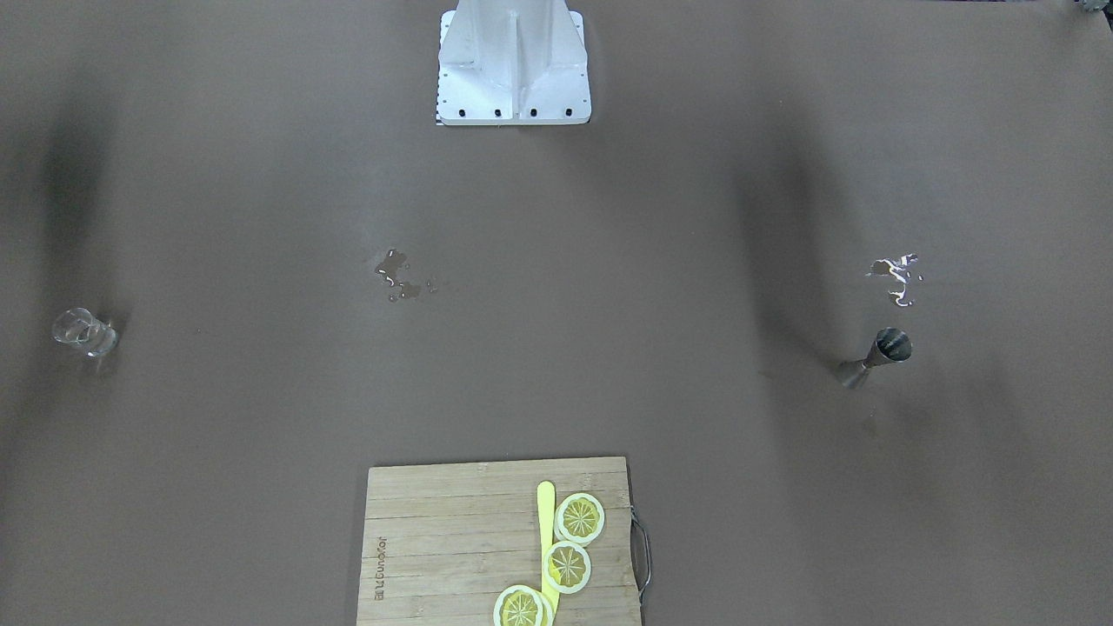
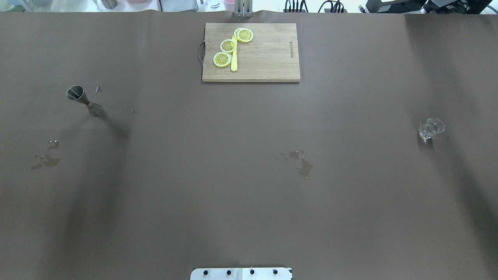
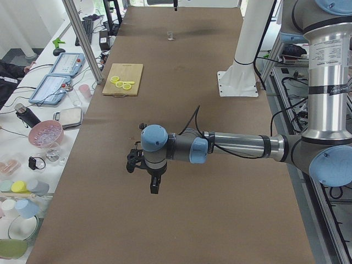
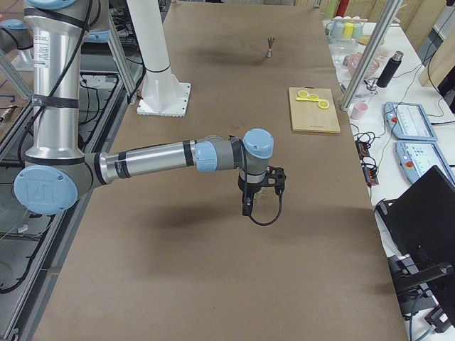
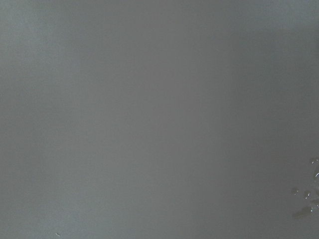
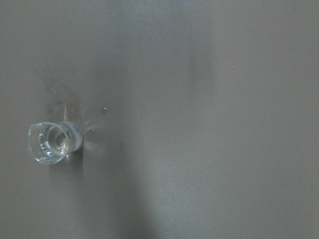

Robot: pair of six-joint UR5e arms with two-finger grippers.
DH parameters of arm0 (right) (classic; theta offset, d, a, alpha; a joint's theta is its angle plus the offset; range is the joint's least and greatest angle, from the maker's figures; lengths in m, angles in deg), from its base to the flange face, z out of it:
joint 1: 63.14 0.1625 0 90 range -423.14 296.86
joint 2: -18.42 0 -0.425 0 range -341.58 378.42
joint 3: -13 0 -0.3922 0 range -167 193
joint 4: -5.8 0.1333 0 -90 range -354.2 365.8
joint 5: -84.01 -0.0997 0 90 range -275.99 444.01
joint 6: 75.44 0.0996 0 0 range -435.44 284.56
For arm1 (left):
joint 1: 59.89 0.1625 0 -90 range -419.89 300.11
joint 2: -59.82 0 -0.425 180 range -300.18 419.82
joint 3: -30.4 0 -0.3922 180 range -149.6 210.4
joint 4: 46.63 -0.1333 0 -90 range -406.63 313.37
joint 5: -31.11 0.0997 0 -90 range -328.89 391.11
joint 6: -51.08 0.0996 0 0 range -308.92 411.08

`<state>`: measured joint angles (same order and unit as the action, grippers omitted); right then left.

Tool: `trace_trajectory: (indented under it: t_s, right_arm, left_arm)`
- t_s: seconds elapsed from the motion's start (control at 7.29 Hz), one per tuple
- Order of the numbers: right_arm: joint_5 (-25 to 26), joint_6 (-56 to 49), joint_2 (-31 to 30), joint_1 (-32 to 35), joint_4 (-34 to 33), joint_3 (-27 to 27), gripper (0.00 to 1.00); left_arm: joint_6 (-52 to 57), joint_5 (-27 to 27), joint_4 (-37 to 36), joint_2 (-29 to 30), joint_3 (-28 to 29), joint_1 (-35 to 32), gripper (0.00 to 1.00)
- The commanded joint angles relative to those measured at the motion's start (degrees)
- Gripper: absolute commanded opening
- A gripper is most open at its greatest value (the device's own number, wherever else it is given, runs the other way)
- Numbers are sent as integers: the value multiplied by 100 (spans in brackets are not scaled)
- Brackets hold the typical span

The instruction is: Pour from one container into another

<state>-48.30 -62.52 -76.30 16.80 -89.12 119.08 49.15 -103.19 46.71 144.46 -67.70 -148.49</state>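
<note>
**Both containers standing, nothing in hand**

The pour looks not yet started. The silver, hourglass-shaped metal jigger (image 2: 83,100) stands upright on the robot's left side of the brown surface (image 2: 249,217). The small, round clear glass (image 2: 431,128) stands upright on the right side, well apart from it. Neither is touched or tilted. As I judge it, the whole job is left: grasp one vessel, carry it across, tip it over the other. Scattered wet patches (image 2: 304,166) lie on the surface. A pale bamboo cutting board (image 2: 268,54) at the far edge carries yellow lemon slices (image 2: 228,45) and a thin yellow plastic knife (image 2: 234,62).

The left tool (image 3: 155,186) and the right tool (image 4: 246,202) show only in the side views, each hanging above bare surface. I cannot tell how far either is parted, though neither appears to carry anything. The right wrist camera looks down into the clear glass, off to one side. The left wrist camera shows only bare surface and a few droplets. Whether either vessel holds liquid is too hard to make out.
</note>
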Motion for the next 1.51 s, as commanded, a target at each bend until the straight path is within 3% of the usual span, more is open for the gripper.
trace_trajectory:
  t_s: [0.0, 1.37]
  right_arm:
    - [-5, 0, 6, 4, 0, 0, 100]
    - [-5, 0, 6, -4, 0, 0, 100]
  left_arm:
    - [-9, -35, 0, 26, -24, 0, 98]
    - [35, -53, 17, 176, -60, 0, 98]
